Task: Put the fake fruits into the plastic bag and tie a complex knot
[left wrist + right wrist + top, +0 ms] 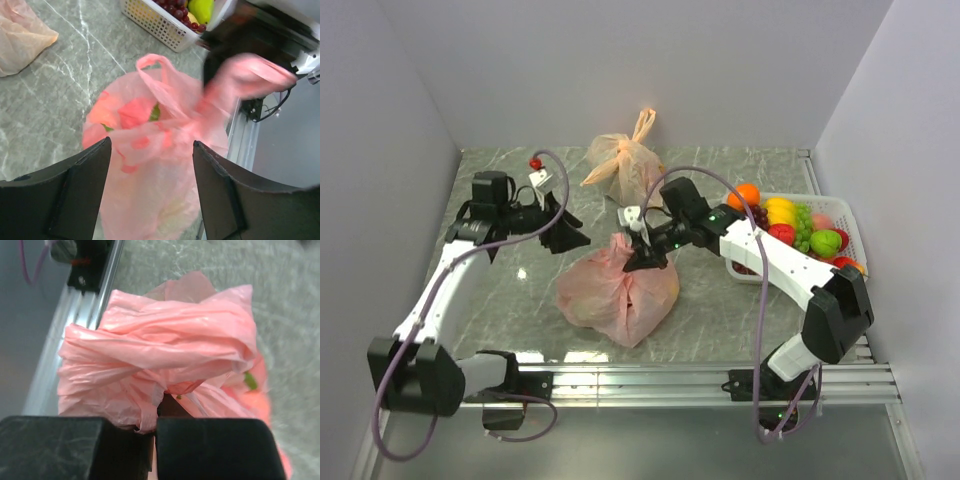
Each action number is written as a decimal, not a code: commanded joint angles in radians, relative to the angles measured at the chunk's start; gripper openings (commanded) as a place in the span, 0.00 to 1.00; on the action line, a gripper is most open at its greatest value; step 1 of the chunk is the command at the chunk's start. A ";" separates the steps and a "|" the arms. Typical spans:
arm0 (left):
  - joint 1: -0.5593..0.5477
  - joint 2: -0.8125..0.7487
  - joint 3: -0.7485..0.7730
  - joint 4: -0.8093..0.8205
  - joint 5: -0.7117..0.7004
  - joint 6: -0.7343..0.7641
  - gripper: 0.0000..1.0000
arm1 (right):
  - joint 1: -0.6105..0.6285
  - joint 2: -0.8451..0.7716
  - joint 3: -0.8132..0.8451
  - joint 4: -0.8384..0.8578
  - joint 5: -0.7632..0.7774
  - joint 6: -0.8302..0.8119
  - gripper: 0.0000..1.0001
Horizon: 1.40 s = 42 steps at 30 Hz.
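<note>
The plastic bag [618, 290] is seen at the middle of the table [720, 310]. Its gathered top is clamped by the closed right gripper [642, 252]. The left gripper [572, 237], at 10 o'clock from the bag, is spread and empty. Fake fruits [790, 225] are seen in the basket [848, 222] at 2 o'clock.

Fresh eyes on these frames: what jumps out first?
The pink plastic bag sits bulging mid-table, with the right gripper shut on its bunched top. The left gripper hangs open just to the bag's left, holding nothing. After that, the eye goes to the white basket of bright fake fruits at the table's right edge, and a paler tied bag at the back.
</note>
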<state>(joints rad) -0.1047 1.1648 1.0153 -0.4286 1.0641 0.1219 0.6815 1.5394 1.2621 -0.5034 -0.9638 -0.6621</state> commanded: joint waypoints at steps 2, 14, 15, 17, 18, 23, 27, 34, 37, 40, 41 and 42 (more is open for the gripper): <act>0.005 0.143 0.106 0.011 0.077 0.059 0.73 | 0.072 -0.067 -0.006 -0.105 0.013 -0.355 0.00; -0.105 0.383 0.235 0.014 0.154 0.056 0.87 | 0.171 -0.061 -0.033 -0.205 0.180 -0.702 0.00; -0.115 0.389 0.226 0.013 0.157 0.053 0.88 | 0.171 -0.059 -0.032 -0.208 0.188 -0.723 0.00; -0.142 0.400 0.192 0.045 0.148 0.027 0.89 | 0.176 -0.059 -0.035 -0.199 0.207 -0.735 0.00; -0.148 0.403 0.178 0.065 0.146 0.007 0.90 | 0.178 -0.062 -0.041 -0.195 0.214 -0.757 0.00; -0.187 0.440 0.150 0.163 0.148 -0.105 0.97 | 0.194 -0.090 -0.075 -0.190 0.254 -0.821 0.00; -0.220 0.470 0.161 0.165 0.161 -0.114 0.95 | 0.208 -0.114 -0.101 -0.176 0.280 -0.849 0.00; -0.263 0.487 0.154 0.203 0.212 -0.178 0.92 | 0.220 -0.142 -0.132 -0.159 0.315 -0.869 0.00; -0.267 0.481 0.121 0.303 0.195 -0.258 0.93 | 0.220 -0.154 -0.151 -0.155 0.316 -0.886 0.00; -0.263 0.484 0.109 0.382 0.119 -0.309 0.95 | 0.233 -0.173 -0.173 -0.144 0.324 -0.901 0.00; -0.265 0.486 0.111 0.404 0.052 -0.312 0.95 | 0.234 -0.179 -0.176 -0.146 0.326 -0.904 0.00; -0.265 0.489 0.115 0.412 0.027 -0.315 0.95 | 0.239 -0.182 -0.182 -0.146 0.324 -0.904 0.00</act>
<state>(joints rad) -0.3698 1.6539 1.1294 -0.1352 1.1797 -0.1310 0.9043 1.3960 1.0943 -0.6548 -0.6468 -1.5391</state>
